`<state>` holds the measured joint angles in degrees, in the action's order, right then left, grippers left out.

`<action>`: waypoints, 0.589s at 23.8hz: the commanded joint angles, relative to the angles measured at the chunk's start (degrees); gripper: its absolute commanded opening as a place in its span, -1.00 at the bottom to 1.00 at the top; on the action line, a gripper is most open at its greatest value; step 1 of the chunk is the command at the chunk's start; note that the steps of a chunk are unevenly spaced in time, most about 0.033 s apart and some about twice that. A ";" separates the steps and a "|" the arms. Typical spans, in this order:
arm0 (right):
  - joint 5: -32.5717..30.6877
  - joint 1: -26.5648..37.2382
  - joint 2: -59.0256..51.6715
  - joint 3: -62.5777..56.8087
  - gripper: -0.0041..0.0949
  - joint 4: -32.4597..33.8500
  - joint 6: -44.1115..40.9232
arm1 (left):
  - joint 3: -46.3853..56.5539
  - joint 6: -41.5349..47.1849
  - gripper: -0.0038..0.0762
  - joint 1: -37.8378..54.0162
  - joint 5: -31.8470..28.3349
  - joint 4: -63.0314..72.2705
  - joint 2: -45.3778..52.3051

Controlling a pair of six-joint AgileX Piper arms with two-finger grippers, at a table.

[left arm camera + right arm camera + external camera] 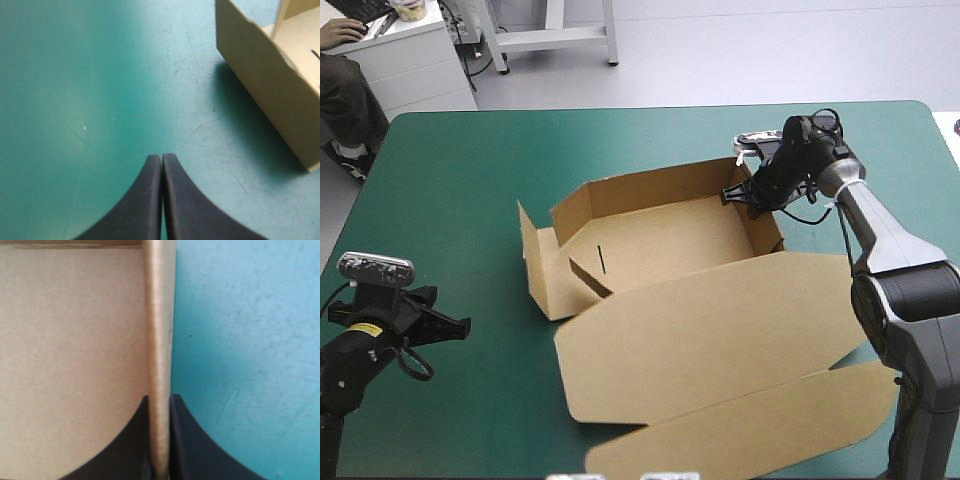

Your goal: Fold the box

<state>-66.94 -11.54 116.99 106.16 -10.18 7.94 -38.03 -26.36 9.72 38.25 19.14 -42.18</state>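
Observation:
The brown box (665,245) stands mid-table as an open tray with its walls raised, and its lid (720,350) lies flat toward the near edge. My right gripper (745,195) is shut on the box's right wall (159,340), one finger inside and one outside. In the right wrist view the wall edge runs straight up between the fingers (182,440), with the box floor (70,350) on one side. My left gripper (161,160) is shut and empty over the teal-green cover near the table's left front, the box's left corner (270,85) ahead of it to one side.
The lid's long flap (760,430) reaches nearly to the near edge at the middle. Bare teal-green cover (450,200) lies left of and beyond the box. A person's arm rests at a desk beyond the far left corner, away from the table.

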 commanded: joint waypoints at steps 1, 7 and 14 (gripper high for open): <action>-2.59 1.67 -7.11 2.02 -0.96 -0.90 4.22 | -1.50 0.68 -0.93 -0.01 -3.51 1.46 0.33; -4.92 8.76 -14.52 2.02 -0.96 -9.42 10.64 | -1.50 1.47 -0.93 -0.01 -4.55 1.46 0.33; -4.92 17.64 -23.84 2.02 -0.96 -22.15 16.50 | -1.50 1.47 -0.93 -0.01 -4.73 1.46 0.33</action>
<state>-70.66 3.87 99.26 106.16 -25.90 22.38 -38.03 -25.53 9.72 37.48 19.28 -42.18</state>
